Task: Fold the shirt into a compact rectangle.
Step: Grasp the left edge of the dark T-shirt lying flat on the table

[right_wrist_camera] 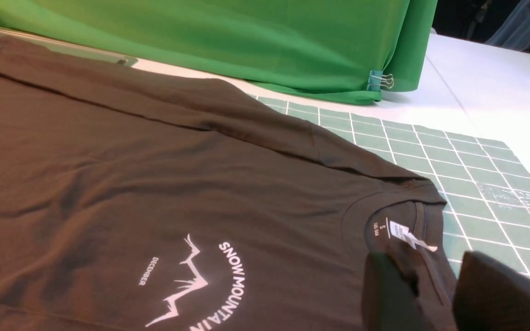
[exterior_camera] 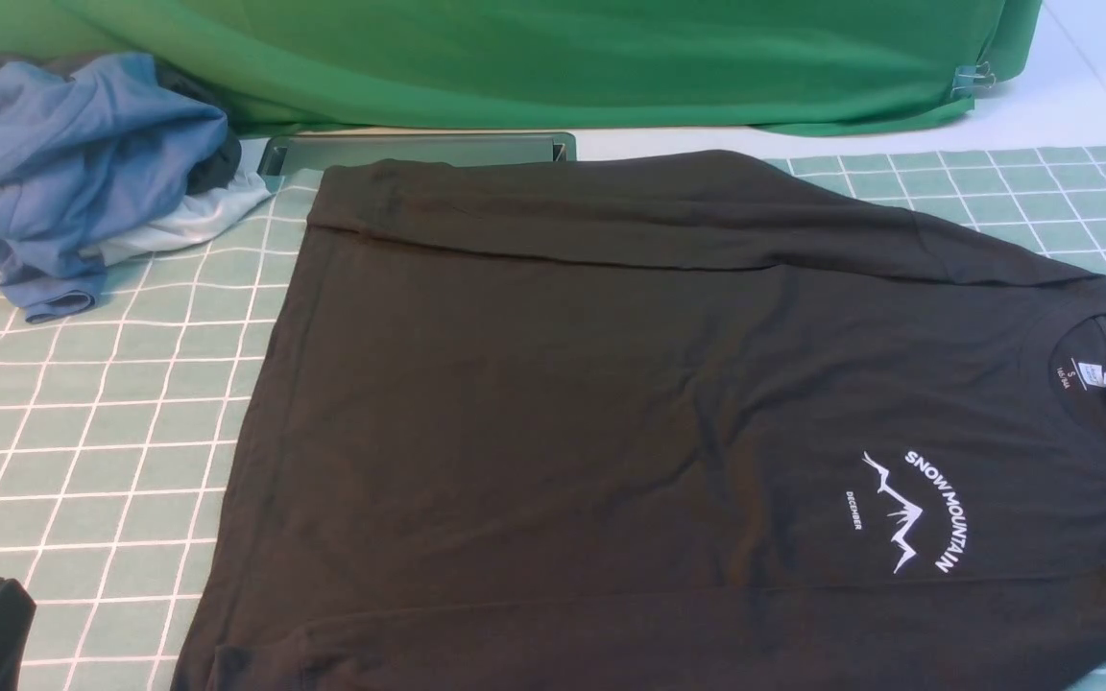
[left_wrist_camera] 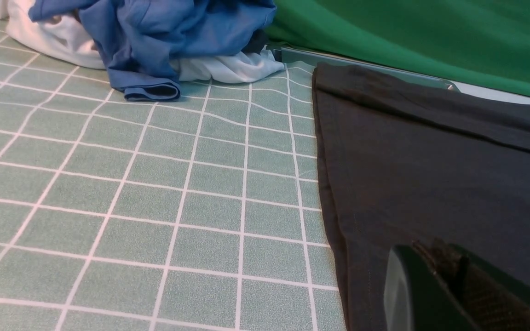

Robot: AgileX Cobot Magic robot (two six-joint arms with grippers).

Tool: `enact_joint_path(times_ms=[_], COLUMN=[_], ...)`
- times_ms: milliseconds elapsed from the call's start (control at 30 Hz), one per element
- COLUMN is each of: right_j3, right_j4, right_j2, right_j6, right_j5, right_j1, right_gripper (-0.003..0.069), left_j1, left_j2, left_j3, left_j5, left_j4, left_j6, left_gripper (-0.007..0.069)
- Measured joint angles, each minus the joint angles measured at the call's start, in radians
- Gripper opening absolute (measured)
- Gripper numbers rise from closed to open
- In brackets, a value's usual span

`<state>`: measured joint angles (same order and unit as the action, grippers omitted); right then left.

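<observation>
With both sleeves folded in, your left gripper [left_wrist_camera: 449,276] hovers shut and empty near the large black long-sleeved cotton shirt's [exterior_camera: 611,384] hem and your right gripper [right_wrist_camera: 435,285] hovers part open near its collar, so your next move is probably to take hold of both.

Lab-style recording setup: clipped green backdrop [exterior_camera: 534,58] (binder clip [right_wrist_camera: 382,81]), grid-print mat [exterior_camera: 83,432] over white table [right_wrist_camera: 490,82].

The front view looks forward and down over the shirt [exterior_camera: 630,403]. Both wrist views sit low, close behind their fingers, sharing the shirt and green cloth [right_wrist_camera: 246,41].
</observation>
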<state>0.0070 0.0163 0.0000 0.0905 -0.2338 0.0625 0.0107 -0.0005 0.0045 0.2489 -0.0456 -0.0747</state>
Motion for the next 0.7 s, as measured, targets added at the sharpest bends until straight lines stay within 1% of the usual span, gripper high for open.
enact_joint_path(times_ms=[167, 233, 300, 333, 400, 433, 467, 500, 533, 600, 633, 700], right_j3=[0.000, 0.000, 0.000, 0.000, 0.000, 0.000, 0.000, 0.000, 0.000, 0.000, 0.000, 0.000], right_j4=[0.000, 0.000, 0.028, 0.070, 0.155, 0.194, 0.219, 0.231, 0.243, 0.257, 0.257, 0.263], right_j2=[0.000, 0.000, 0.000, 0.000, 0.000, 0.000, 0.000, 0.000, 0.000, 0.000, 0.000, 0.000], right_j6=[0.000, 0.000, -0.044, -0.116, -0.282, -0.388, -0.488, -0.559, -0.630, -0.707, -0.716, -0.754], right_j5=[0.006, 0.039, 0.104, 0.139, 0.186, 0.208, 0.226, 0.234, 0.244, 0.253, 0.253, 0.259], right_j1=[0.000, 0.000, 0.000, 0.000, 0.000, 0.000, 0.000, 0.000, 0.000, 0.000, 0.000, 0.000], right_gripper=[0.0240, 0.0240, 0.0240, 0.0240, 0.0240, 0.0240, 0.0240, 0.0240, 0.0240, 0.0240, 0.0240, 0.0240], left_j1=[0.000, 0.000, 0.000, 0.000, 0.000, 0.000, 0.000, 0.000, 0.000, 0.000, 0.000, 0.000], left_j2=[0.000, 0.000, 0.000, 0.000, 0.000, 0.000, 0.000, 0.000, 0.000, 0.000, 0.000, 0.000], left_j3=[0.000, 0.000, 0.000, 0.000, 0.000, 0.000, 0.000, 0.000, 0.000, 0.000, 0.000, 0.000], left_j5=[-0.017, -0.033, -0.067, -0.083, -0.090, -0.089, -0.087, -0.087, -0.085, -0.086, -0.088, -0.111], left_j4=[0.000, -0.013, -0.126, -0.250, -0.431, -0.546, -0.648, -0.725, -0.774, -0.797, -0.796, -0.728], left_j6=[0.000, -0.008, -0.082, -0.148, -0.274, -0.340, -0.393, -0.421, -0.444, -0.458, -0.458, -0.441], left_gripper=[0.0018, 0.0018, 0.0018, 0.0018, 0.0018, 0.0018, 0.0018, 0.0018, 0.0018, 0.0018, 0.0018, 0.0018])
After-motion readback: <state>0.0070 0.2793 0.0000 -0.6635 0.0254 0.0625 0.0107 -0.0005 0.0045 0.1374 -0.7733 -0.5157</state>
